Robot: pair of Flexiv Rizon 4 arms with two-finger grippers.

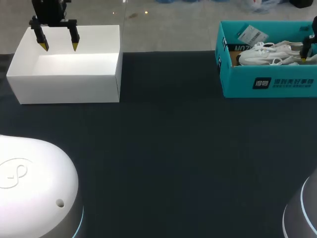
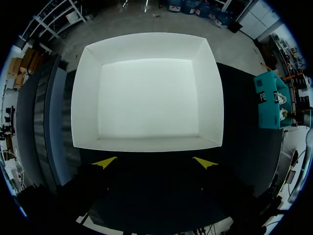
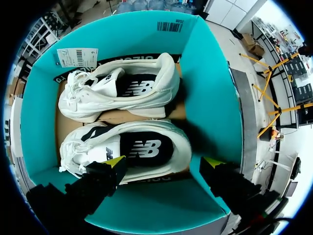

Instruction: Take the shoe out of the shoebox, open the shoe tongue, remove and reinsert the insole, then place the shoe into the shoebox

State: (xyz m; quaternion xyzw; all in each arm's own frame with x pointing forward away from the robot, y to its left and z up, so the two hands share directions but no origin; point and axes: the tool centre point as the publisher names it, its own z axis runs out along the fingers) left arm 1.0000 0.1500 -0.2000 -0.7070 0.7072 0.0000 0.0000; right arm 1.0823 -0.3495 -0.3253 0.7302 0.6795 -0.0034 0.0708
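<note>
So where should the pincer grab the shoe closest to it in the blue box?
I'd come straight down from above and pinch the heel rim of the nearer shoe. It sits sole-down with its opening up, and the shoebox walls block its sides.

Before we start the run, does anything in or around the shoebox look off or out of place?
Nothing stands out. The teal shoebox looks undamaged, and both white shoes lie side by side inside it, openings up. The right tool hangs open above them.

left fingers (image 2: 105, 163) spread apart, pointing down | right fingers (image 3: 115, 161) spread apart, pointing down
</note>
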